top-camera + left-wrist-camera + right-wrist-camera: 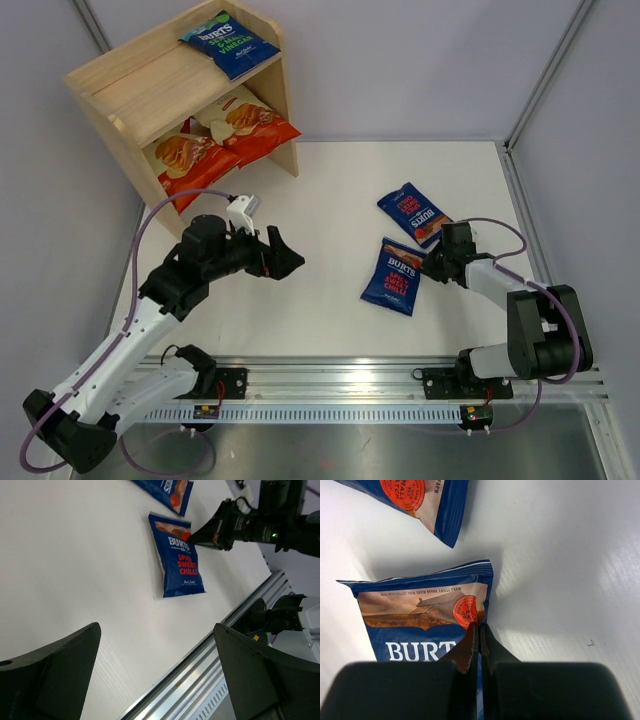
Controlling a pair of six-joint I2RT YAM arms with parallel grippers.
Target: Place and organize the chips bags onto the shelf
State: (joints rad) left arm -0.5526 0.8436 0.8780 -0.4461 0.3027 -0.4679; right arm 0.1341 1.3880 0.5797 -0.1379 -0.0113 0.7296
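Note:
The wooden shelf point(150, 80) stands at the back left. A green-accent Burts bag point(230, 42) lies on its top tier, and two Cassava Chips bags point(185, 158) point(250, 125) lie on the lower tier. Two red-accent Burts bags lie on the table at the right: a near one point(395, 278) point(180, 562) point(420, 625) and a far one point(413, 213) point(415, 492). My right gripper point(428, 262) point(479, 625) is shut on the near bag's top right edge, low at the table. My left gripper point(285, 258) point(156, 625) is open and empty, above the table's middle left.
An aluminium rail point(330, 375) runs along the table's near edge and also shows in the left wrist view point(210, 670). White walls enclose the table at the back and the sides. The shelf's top tier has bare wood left of the Burts bag.

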